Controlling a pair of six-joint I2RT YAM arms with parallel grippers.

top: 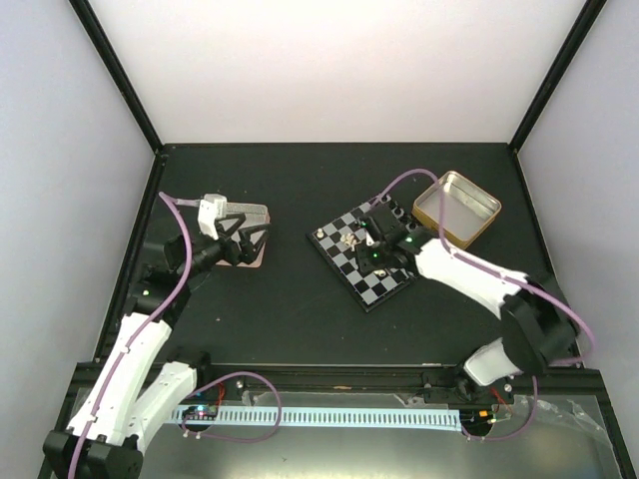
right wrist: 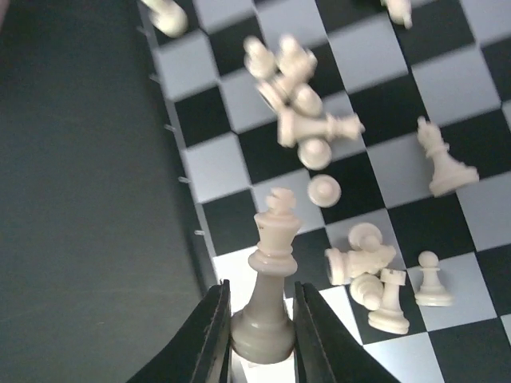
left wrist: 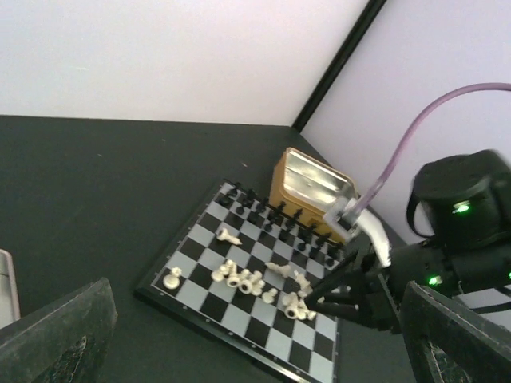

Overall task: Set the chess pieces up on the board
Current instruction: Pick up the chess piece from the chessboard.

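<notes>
One cream piece [right wrist: 271,267] inside right tool [right wrist: 261,323]

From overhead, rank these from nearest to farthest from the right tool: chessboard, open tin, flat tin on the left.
1. Chessboard, directly under the right tool, which grips a white king.
2. Open tin, behind it to the right.
3. Flat tin, well off on the left side.

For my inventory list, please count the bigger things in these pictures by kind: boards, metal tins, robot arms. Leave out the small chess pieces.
Small square black and light-grey checkered board: 1
Rectangular metal tins: 2 (one open, right of the board; one at the left)
White robot arms: 2 (left, right)
Total: 5
</notes>
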